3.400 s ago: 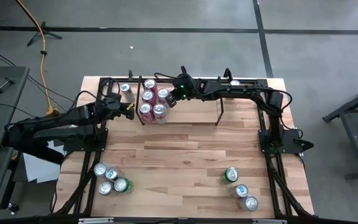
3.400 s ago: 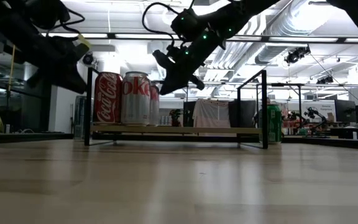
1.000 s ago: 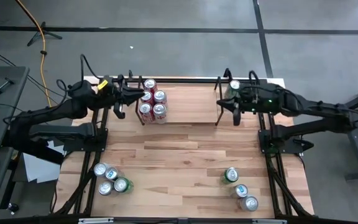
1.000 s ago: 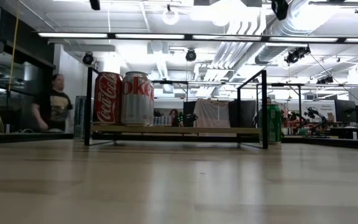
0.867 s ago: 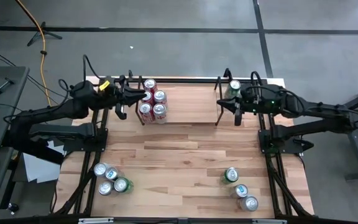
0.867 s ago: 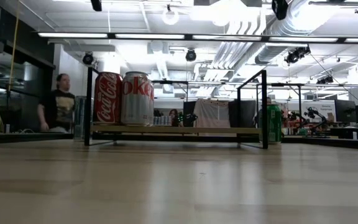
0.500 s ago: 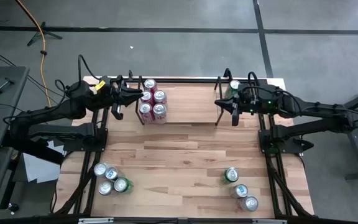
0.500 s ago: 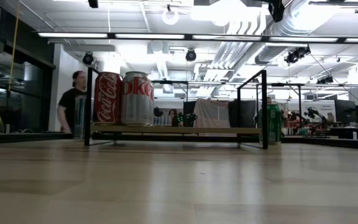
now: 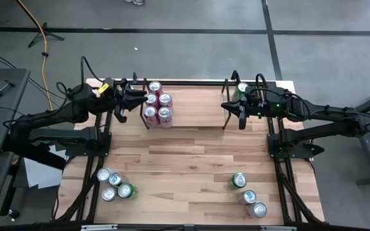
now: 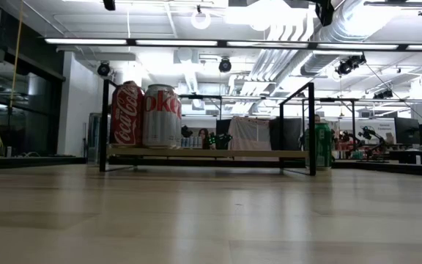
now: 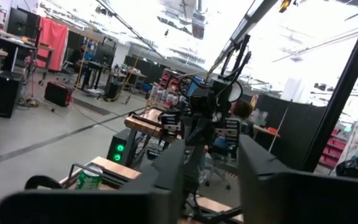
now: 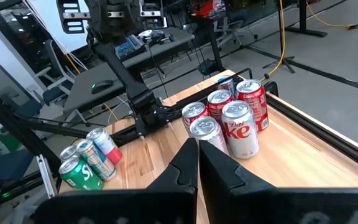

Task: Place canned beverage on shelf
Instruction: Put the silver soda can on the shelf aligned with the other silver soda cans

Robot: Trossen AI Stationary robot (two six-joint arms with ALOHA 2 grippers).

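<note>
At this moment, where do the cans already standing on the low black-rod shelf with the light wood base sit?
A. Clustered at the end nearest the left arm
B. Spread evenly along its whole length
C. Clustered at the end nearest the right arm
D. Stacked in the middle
A: in the high view the red and silver soda cans stand bunched at the end of the low black-rod shelf with the light wood base beside the left end effector, and the rest of its base is bare.
</note>
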